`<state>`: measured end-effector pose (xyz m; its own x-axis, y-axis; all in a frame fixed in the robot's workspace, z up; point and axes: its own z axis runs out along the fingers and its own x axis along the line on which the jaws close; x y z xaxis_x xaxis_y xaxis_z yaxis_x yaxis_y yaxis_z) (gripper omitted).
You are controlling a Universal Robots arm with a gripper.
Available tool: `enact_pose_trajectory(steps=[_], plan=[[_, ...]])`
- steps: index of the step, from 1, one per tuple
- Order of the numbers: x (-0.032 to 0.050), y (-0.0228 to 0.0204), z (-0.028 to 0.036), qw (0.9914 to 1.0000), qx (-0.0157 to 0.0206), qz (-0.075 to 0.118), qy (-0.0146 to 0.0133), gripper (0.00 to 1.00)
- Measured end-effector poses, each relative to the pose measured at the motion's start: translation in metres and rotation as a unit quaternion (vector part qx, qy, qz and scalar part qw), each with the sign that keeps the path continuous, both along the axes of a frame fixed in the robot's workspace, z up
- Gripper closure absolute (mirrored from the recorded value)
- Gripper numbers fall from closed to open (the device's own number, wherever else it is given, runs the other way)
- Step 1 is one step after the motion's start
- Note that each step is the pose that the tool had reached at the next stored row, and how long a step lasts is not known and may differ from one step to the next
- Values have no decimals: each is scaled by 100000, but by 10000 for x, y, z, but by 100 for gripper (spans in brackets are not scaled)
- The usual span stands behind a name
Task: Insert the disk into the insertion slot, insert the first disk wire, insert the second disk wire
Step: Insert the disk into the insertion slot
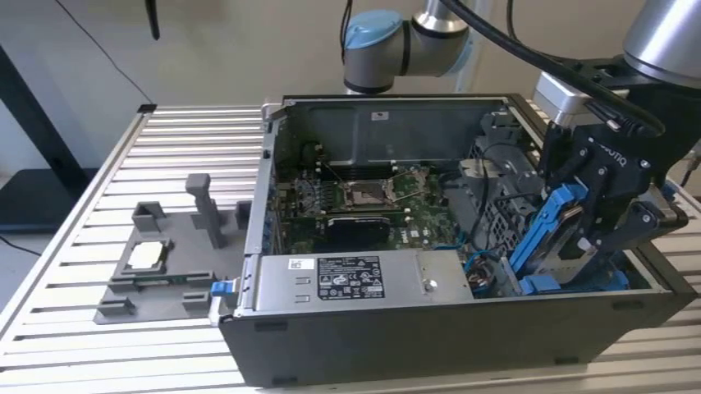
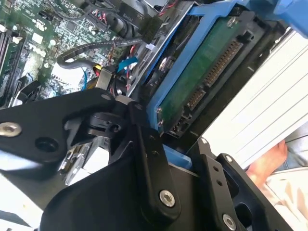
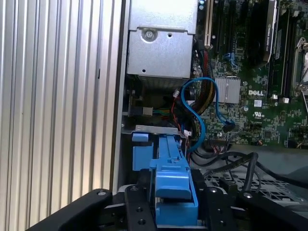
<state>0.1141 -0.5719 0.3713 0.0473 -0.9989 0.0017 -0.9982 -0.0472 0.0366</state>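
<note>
Step one in hand: end effector (image 1: 597,238) letting go of disk (image 1: 547,234), tilted at the insertion slot (image 1: 495,215) (not seated, I'd judge). Needs squaring to slot first.

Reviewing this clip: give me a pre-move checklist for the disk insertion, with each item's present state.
1. Grip: not ok, the gripper is letting go of the disk's blue carrier.
2. Disk seated in slot: not ok, it stands tilted, its top end above the case.
3. Disk connector unobstructed: ok, bare in the second wrist view.
4. Wires plugged into disk: not ok, none on the connector.
5. Blue cable clear of disk: cannot tell, it loops close beside.
</note>
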Motion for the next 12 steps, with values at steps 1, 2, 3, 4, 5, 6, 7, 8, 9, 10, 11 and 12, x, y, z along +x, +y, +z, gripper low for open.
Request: enact_pose_trajectory(steps=[1,2,3,4,5,6,7,8,9,10,11,12], plan=[[0,0,0,100000,-5,1,0,54],[0,0,-1,100000,0,0,-2,47],[0,0,-1,100000,-5,0,-2,47],[0,0,-2,100000,-2,-1,-2,47],[0,0,-3,100000,-1,-2,-2,47],[0,0,-4,100000,-2,-2,-1,47],[0,0,-4,100000,-4,-2,-3,47],[0,0,-5,100000,-2,-2,-2,49],[0,0,-5,100000,-2,-3,-2,49],[0,0,-6,100000,0,-2,-2,56],[0,0,-7,100000,-3,-2,-2,62],[0,0,-7,100000,-7,-3,-2,62]])
